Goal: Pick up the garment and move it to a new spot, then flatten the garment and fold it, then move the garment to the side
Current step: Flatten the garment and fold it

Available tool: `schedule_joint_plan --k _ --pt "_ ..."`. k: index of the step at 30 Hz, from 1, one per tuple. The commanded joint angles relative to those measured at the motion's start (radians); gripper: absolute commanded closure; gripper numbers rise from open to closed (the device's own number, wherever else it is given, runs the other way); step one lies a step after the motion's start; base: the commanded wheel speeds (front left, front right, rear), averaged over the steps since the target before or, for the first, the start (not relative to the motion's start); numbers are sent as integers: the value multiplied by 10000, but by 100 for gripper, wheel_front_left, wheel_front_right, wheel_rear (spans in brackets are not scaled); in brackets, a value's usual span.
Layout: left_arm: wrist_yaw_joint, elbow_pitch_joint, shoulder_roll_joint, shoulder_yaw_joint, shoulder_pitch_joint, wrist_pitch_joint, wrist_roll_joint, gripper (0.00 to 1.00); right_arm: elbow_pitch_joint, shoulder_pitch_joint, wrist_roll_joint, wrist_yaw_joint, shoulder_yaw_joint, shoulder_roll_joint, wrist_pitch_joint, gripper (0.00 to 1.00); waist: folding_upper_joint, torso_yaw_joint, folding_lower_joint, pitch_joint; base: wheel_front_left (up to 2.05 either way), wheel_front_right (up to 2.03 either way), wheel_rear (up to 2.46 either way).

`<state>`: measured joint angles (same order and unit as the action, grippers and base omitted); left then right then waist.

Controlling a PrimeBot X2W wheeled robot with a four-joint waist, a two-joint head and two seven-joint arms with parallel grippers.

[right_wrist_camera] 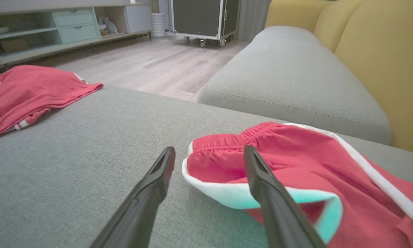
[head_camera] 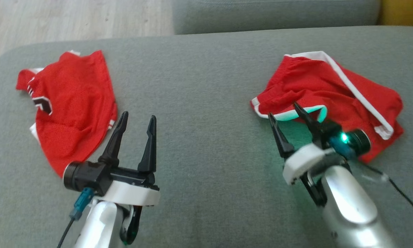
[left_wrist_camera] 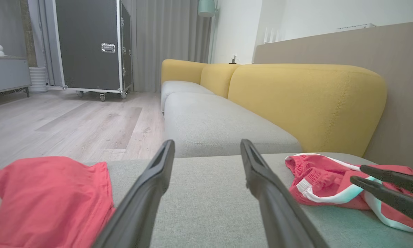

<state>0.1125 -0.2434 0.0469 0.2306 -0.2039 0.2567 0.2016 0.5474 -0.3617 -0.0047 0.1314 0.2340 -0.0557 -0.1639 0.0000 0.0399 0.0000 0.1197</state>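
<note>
Two red garments lie on the grey seat cushion [head_camera: 206,86]. A crumpled pair of red shorts with white trim [head_camera: 323,86] [right_wrist_camera: 296,158] [left_wrist_camera: 316,179] is at the right. My right gripper [head_camera: 282,110] [right_wrist_camera: 209,149] stands open at its near white hem; one finger is over the hem, the other over bare cushion, and nothing is held. A red jersey with a black and white mark [head_camera: 72,103] [left_wrist_camera: 44,199] [right_wrist_camera: 30,89] lies at the left. My left gripper [head_camera: 138,115] [left_wrist_camera: 207,143] is open and empty just right of it.
A second grey seat [left_wrist_camera: 213,120] with yellow backrests [left_wrist_camera: 306,100] runs on beyond the cushion. Wooden floor [left_wrist_camera: 72,120] lies past the cushion's far edge, with a black wheeled case [left_wrist_camera: 92,44] and a low shelf unit [right_wrist_camera: 54,31]. A black cable [head_camera: 402,196] trails by my right arm.
</note>
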Motion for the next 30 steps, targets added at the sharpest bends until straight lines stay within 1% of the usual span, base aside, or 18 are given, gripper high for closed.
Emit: schedule_joint_plan --k 1,6,7,12,17,18,19,22,25,26,30 --pt "-98 311 34 -186 -392 51 81 0 163 -716 -10 -7 327 54 224 0 0 224 0 162 0 0 0" --pt "-139 288 34 -6 -529 51 172 0 1593 -1649 84 -7 398 54 803 0 0 580 0 386 0 0 0" --pt "-139 288 34 -6 -529 51 172 0 1593 -1649 84 -7 398 54 803 0 0 580 0 386 0 0 0" --pt "-193 302 34 143 -647 51 261 0 2916 -2431 152 -7 443 54 1129 0 0 864 0 598 0 0 0" --pt "-220 293 33 257 -720 51 321 0 4017 -2919 499 -7 612 54 1256 0 0 1064 0 746 0 0 0" --pt "-222 291 33 275 -743 51 327 0 4185 -2997 560 -7 674 54 1231 41 0 1095 0 772 0 0 0" --pt "-225 285 33 295 -766 51 333 0 4304 -3055 687 -7 771 54 1170 100 0 1123 0 789 0 0 0" --pt "-230 249 33 325 -834 51 329 0 4370 -3153 1319 -7 1270 54 836 100 0 1179 0 820 0 0 0" --pt "-233 223 33 305 -862 51 297 0 4063 -3115 2240 -7 2136 54 512 100 0 1174 0 808 0 0 0" --pt "-237 208 33 277 -854 51 279 0 3739 -3052 2887 -7 2799 54 357 100 0 1143 0 774 0 0 0" --pt "-243 193 33 216 -764 51 222 0 2992 -2882 4010 -7 4226 54 179 100 0 1034 0 653 0 0 0"
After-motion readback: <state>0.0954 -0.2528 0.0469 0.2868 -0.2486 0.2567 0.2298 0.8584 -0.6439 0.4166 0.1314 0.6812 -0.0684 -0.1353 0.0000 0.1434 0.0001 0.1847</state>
